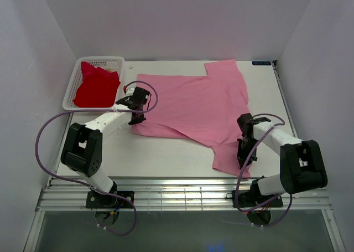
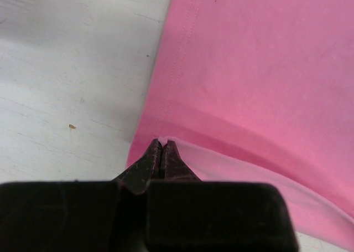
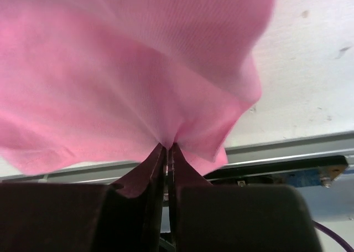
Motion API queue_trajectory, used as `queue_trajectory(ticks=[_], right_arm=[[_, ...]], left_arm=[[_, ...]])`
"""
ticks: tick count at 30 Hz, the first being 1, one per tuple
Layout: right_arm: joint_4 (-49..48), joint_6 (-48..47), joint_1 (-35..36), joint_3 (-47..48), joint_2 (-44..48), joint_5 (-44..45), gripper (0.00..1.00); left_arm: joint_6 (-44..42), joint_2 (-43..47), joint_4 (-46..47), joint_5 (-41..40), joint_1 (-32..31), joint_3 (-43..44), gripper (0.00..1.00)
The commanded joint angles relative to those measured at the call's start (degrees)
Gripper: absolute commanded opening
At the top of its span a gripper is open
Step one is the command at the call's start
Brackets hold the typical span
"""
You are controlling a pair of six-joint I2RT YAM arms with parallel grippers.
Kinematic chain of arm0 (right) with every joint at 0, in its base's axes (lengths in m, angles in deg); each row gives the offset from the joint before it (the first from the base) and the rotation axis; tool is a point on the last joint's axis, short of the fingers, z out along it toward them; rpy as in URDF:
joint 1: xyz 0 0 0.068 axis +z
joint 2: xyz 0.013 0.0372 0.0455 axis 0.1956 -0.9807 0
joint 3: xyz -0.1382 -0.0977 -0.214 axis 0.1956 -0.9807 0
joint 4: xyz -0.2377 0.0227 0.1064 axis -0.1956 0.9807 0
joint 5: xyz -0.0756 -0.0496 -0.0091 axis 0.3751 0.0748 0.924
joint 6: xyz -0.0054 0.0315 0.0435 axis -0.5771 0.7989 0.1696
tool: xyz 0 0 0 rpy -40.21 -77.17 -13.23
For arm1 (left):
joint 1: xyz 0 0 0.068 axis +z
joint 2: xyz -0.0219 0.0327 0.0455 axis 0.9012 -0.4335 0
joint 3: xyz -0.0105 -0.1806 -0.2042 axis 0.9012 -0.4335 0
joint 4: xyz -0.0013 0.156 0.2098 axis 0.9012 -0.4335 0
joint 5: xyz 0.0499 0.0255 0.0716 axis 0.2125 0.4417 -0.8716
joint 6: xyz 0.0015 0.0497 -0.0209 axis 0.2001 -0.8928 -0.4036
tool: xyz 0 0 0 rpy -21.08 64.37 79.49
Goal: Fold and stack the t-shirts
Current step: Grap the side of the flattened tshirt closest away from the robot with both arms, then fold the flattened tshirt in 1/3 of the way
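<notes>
**Q:** Which parts are held?
**A:** Left gripper (image 2: 162,145), jaws closed, pinches the pink t-shirt (image 1: 193,102) at its near hem corner. Right gripper (image 3: 167,148), also closed, pinches the near sleeve.

**Q:** Orientation?
**A:** Long axis runs left–right and the free far edge lies beyond both grippers. The red t-shirt (image 1: 97,87) sits in the mesh basket (image 1: 68,99).

- pink t-shirt (image 1: 193,105): large and light pink, spread mostly flat across the middle of the table. one short sleeve points toward 1 o'clock, the other toward 5 o'clock. the 5 o'clock sleeve is puckered and lifted, and a fold line runs along the 7 o'clock edge.
- red t-shirt (image 1: 97,88): bright red, crumpled in a heap at 10 o'clock, inside the white basket (image 1: 102,58).
</notes>
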Motion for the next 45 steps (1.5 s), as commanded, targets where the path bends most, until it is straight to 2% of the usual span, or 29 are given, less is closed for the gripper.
queue_trajectory(ticks=[1,6,14,23,37,45], right_arm=[[4.01,-0.30,0.43,7.98,2.46,3.79,0.08],[7.45,-2.66,0.35,22.20,-2.36,6.87,0.08],[4.47,-6.71,-0.18,35.32,-16.42,6.62,0.08],[6.83,-10.84,-2.99,51.83,-28.82,6.18,0.08],[10.26,-14.27,-6.33,66.69,-40.94,4.42,0.08],[12.11,-15.32,-7.48,71.54,-42.54,4.50,0.08]], left_arm=[[-1.11,2.68,0.53,-0.52,0.46,2.52,0.00],[-1.29,1.54,1.14,-0.35,0.46,3.83,0.00],[-1.99,-1.27,2.55,-1.49,0.72,7.00,0.00],[-2.17,-3.47,3.16,-1.93,1.69,9.73,0.00],[-2.61,-6.99,5.01,-3.51,3.01,10.87,0.00],[-1.90,-5.23,5.45,-5.62,3.89,10.52,0.00]])
